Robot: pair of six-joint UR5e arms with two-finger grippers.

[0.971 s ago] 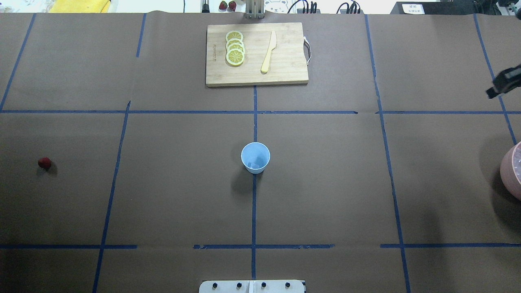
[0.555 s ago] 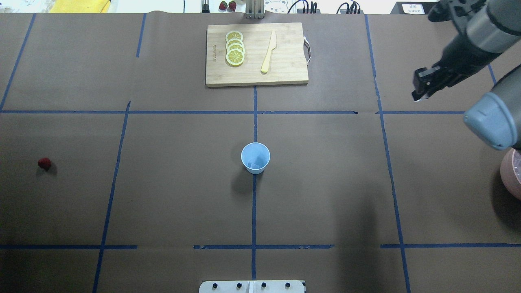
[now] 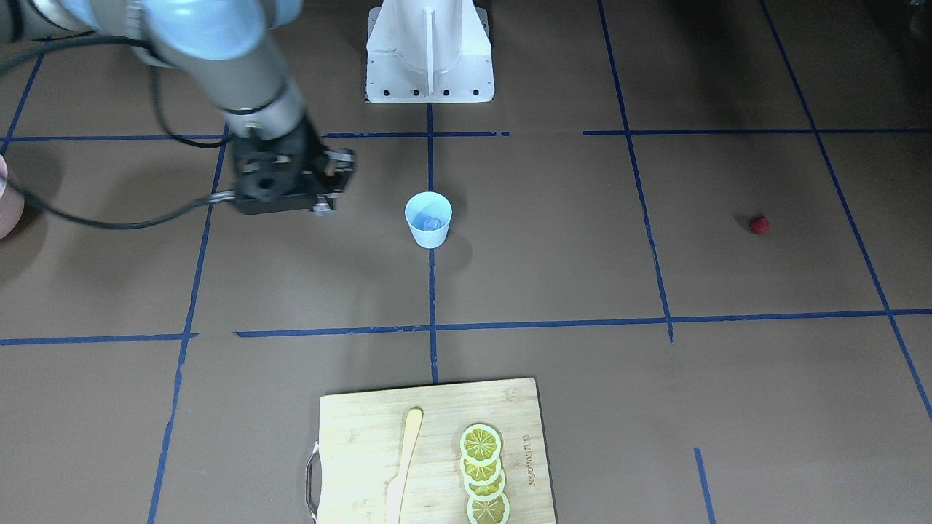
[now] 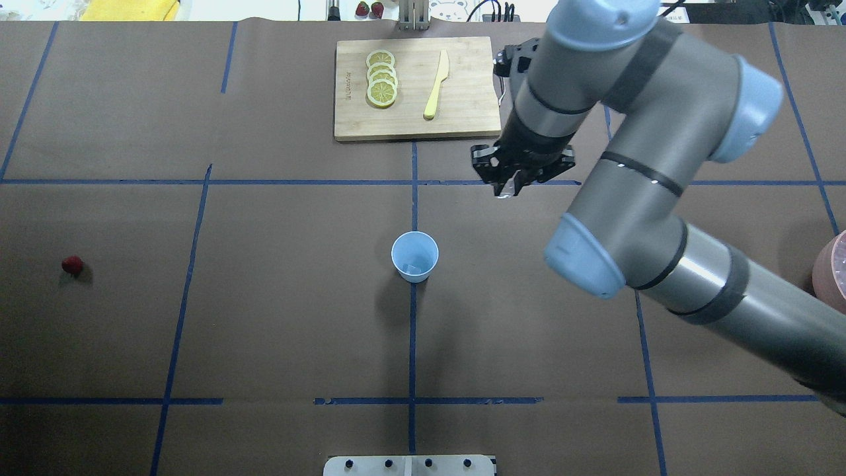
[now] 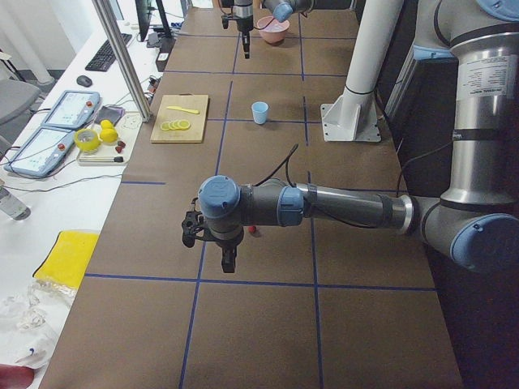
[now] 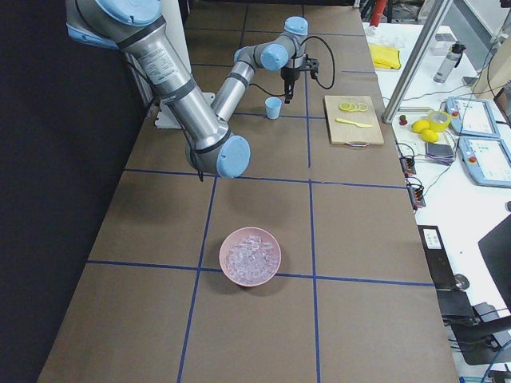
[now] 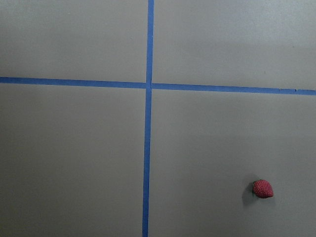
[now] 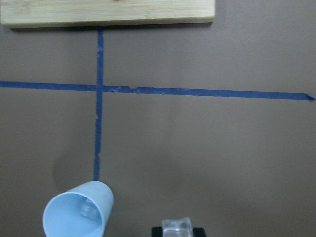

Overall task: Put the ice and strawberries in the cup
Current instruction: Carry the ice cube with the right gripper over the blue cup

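Front-facing: the right gripper (image 3: 322, 207) hangs over bare desk (image 3: 582, 255), the cup (image 3: 428, 218) near it, the strawberry (image 3: 759, 224) far to the right of the cup. Overhead: the near edge of the cutting board (image 4: 469, 99) lies just beyond the gripper, with open desk toward the cup. Left side: the left gripper (image 5: 228, 261) hovers high; whether it is open I cannot tell. Right wrist: the gripper pinches the ice (image 8: 177, 228), cup rim lower left, apart.
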